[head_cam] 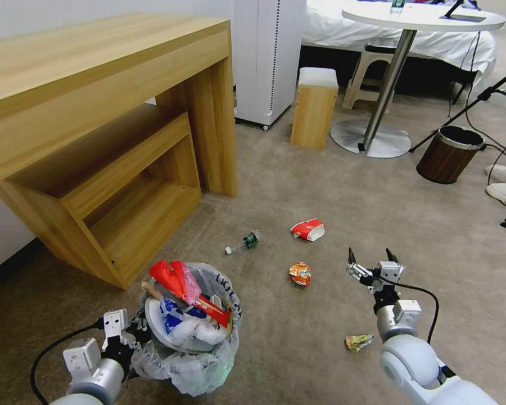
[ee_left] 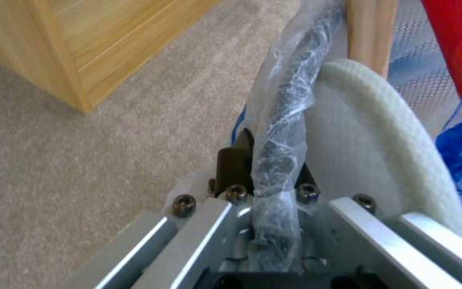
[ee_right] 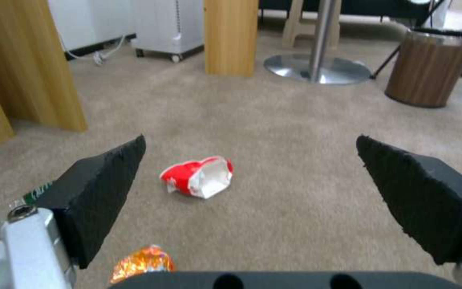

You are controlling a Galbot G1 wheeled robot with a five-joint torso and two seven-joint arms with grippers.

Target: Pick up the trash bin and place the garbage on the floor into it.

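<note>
The trash bin (head_cam: 188,332) is pinched at its bagged rim by the left gripper (head_cam: 130,331), kept portable. The right gripper (head_cam: 370,260) is held spread wide; red carton (head_cam: 308,229) just ahead, orange wrapper (head_cam: 300,273) nearer, likely targets.

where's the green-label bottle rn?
Head view: the green-label bottle lies on the carpet, centre-left, between the trash bin and the red carton, near the wooden desk.
</note>
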